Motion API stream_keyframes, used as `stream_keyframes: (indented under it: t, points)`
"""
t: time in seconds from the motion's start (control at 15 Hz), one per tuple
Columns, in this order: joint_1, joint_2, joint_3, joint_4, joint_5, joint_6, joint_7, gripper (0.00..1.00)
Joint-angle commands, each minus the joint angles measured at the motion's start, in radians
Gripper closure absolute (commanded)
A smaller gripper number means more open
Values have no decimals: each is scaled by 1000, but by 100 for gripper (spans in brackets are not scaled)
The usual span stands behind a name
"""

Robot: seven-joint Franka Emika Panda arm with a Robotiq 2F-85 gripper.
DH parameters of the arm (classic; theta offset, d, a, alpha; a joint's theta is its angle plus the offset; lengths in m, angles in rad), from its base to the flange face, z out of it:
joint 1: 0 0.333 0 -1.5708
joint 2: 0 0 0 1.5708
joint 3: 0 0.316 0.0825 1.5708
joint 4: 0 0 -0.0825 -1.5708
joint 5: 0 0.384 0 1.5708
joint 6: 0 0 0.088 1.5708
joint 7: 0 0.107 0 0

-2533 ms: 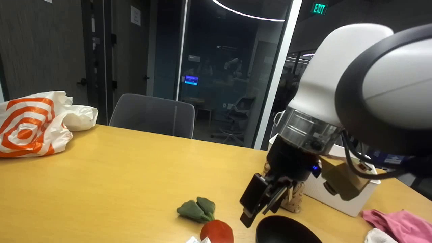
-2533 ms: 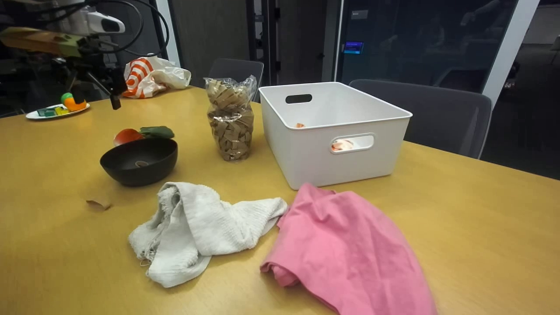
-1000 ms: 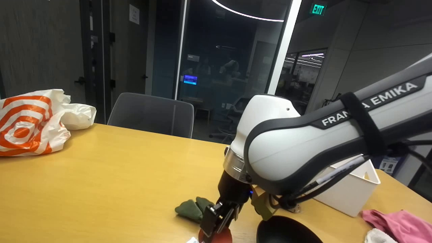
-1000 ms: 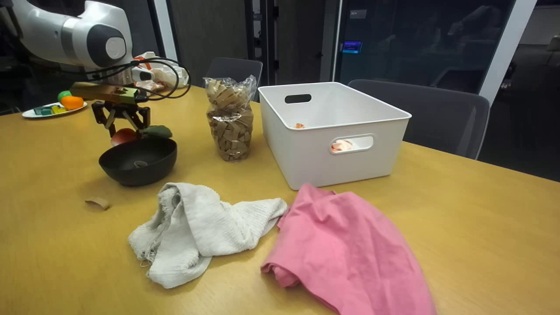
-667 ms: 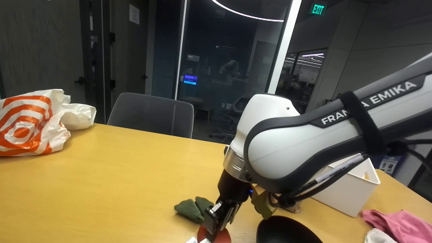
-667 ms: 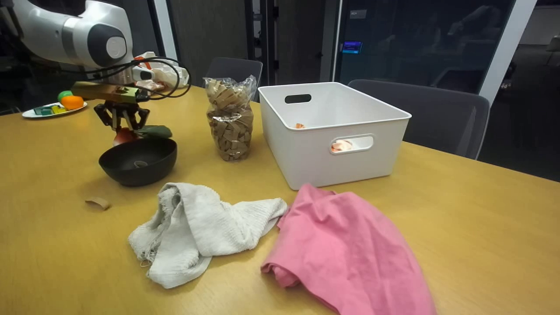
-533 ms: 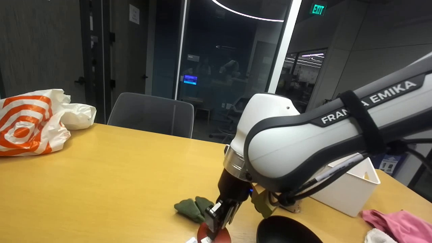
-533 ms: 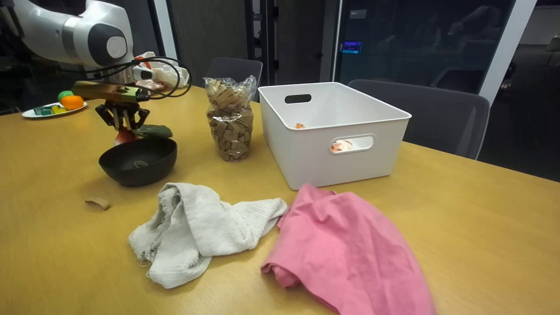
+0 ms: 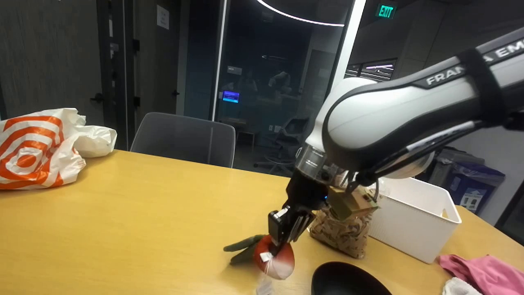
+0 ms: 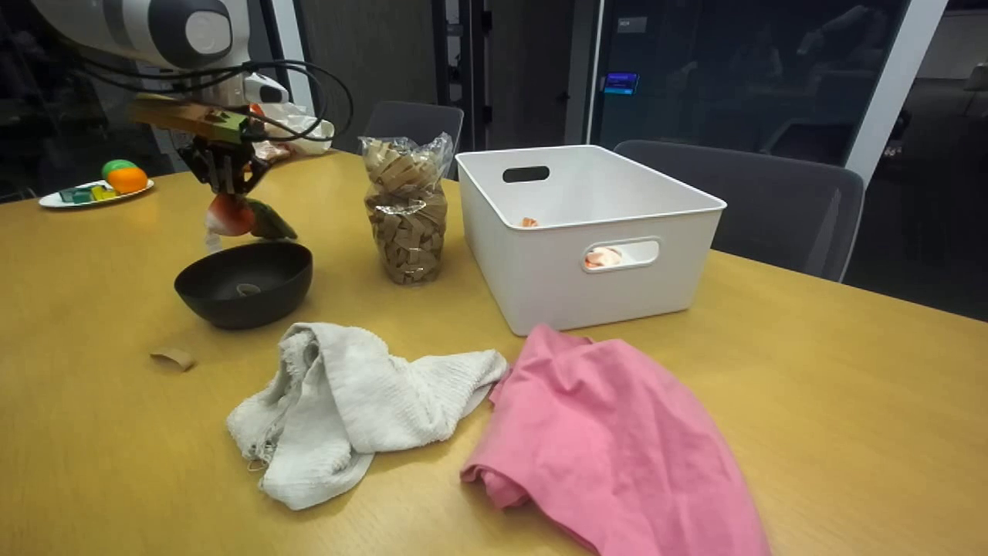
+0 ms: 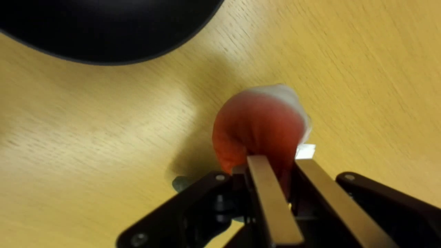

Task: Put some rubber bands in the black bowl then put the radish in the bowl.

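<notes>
- Okay, yellow wood table (image 10: 834,401): runs under the claw (image 11: 279,162), all views.
- Robot arm (image 9: 380,119): above the claw, leads up from it.
- White bin (image 10: 556,270): right of the claw in both exterior views, well apart.
- White plastic bag (image 9: 41,153), orange rings: left of the claw in an exterior view, well apart.
- Pink cloth (image 10: 617,440), white cloth (image 10: 378,401) just beside it: lower right of the claw in both exterior views.
- Clear bag of brown strips (image 10: 409,232): between the claw and the bin in both exterior views.
- Black bowl (image 10: 251,315): lower than the claw, near it; upper left of it in wrist view.
- Claw: fingers pinching the radish (image 11: 260,120) by its red body.
- Radish: in the claw's grip, off the table, dark green leaves (image 10: 270,220) out to one side.
- White tag (image 9: 264,286): dangles under the claw, blurred.
- Loose brown strip (image 10: 173,357): on the table, lower left of the claw in an exterior view.
- Curled brown strip (image 10: 247,289): in the bowl, lower than the claw.
</notes>
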Motion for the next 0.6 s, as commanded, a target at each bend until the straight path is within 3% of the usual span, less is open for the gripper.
stream_keyframes:
  t: [0.0,0.33,0.53]
  points:
    - [-42,-183,-38,-80,32,-98,10,94]
    - [-77,-358,-118,-194,-7,-227,50,94]
    - [-80,-413,-137,-272,-21,-247,49,94]
